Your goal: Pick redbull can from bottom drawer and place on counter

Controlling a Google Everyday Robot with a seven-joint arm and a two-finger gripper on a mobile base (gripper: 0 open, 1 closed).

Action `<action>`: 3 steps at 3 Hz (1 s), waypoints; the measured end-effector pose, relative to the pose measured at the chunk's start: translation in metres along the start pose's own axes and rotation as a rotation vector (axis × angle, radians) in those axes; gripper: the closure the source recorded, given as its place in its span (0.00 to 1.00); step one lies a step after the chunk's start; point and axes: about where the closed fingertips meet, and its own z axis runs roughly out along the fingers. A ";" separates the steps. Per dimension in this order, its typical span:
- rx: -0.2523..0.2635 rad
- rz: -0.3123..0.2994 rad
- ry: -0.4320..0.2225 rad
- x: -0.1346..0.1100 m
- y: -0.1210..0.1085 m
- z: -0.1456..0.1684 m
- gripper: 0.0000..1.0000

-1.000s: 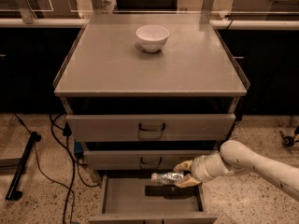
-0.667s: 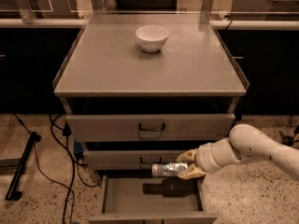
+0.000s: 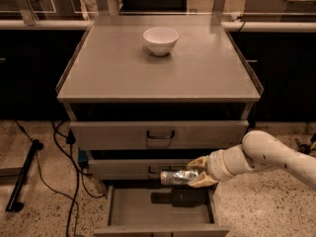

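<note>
In the camera view, the redbull can [image 3: 175, 177] is seen gripped at its right end by the tool [image 3: 195, 173], whose two pale fingers are closed on it from above and below. The can is held on its side, its long axis running left to right, and it sticks out leftward from the tool. It hangs clear above the open bottom drawer [image 3: 163, 229], with its dark shadow cast on the drawer floor, and level with the front of the middle drawer [image 3: 123, 168].

The tabletop [image 3: 148, 80] lies well above the can and farther back, past the top drawer [image 3: 108, 135] and the overhanging front edge. A rise clear of that edge, then a reach inward, is judged to be needed. The near part of the tabletop is bare; a white bowl [image 3: 160, 40] stands toward the back.
</note>
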 end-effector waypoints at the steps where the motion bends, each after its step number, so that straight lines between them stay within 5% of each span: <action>1: 0.000 0.034 0.006 -0.018 -0.007 -0.023 1.00; 2: 0.009 0.063 0.000 -0.065 -0.020 -0.071 1.00; 3: 0.022 0.026 0.015 -0.140 -0.031 -0.138 1.00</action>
